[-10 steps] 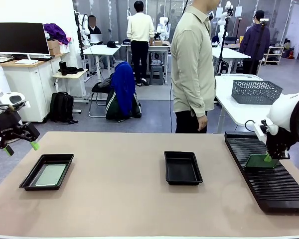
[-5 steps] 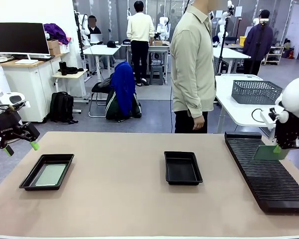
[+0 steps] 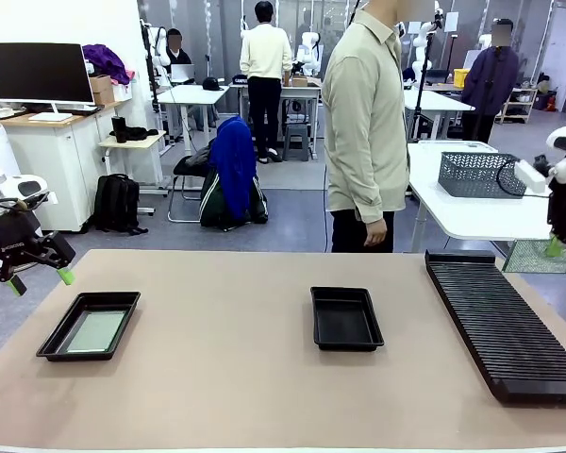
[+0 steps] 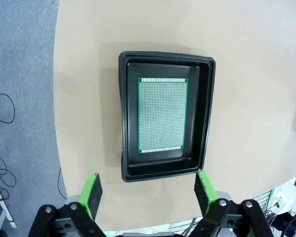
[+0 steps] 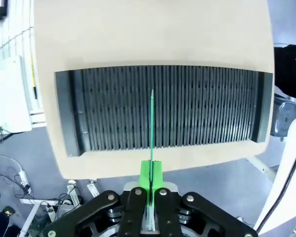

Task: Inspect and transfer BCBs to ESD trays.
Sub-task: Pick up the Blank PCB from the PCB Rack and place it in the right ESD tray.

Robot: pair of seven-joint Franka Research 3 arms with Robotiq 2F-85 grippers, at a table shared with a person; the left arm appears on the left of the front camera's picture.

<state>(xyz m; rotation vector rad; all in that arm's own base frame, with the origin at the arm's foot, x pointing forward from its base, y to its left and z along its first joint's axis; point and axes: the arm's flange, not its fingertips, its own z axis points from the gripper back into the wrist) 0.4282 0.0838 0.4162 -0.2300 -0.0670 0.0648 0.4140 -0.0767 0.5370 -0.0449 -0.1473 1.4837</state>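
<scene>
The right gripper (image 5: 151, 170), lower centre of the right wrist view, is clenched on a BCB (image 5: 151, 118), held edge-on above the slotted rack (image 5: 103, 108), likely for inspection. The left gripper (image 4: 148, 192) hangs released over the left ESD tray (image 4: 122, 118), which holds a second BCB (image 4: 163, 114). The middle ESD tray (image 3: 315, 321) lies vacant, with no obstruction on the path to it.

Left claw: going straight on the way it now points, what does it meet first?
Probably the board lying in the tray below the open left claw. Nothing shows between them, though depth is hard to judge.
</scene>
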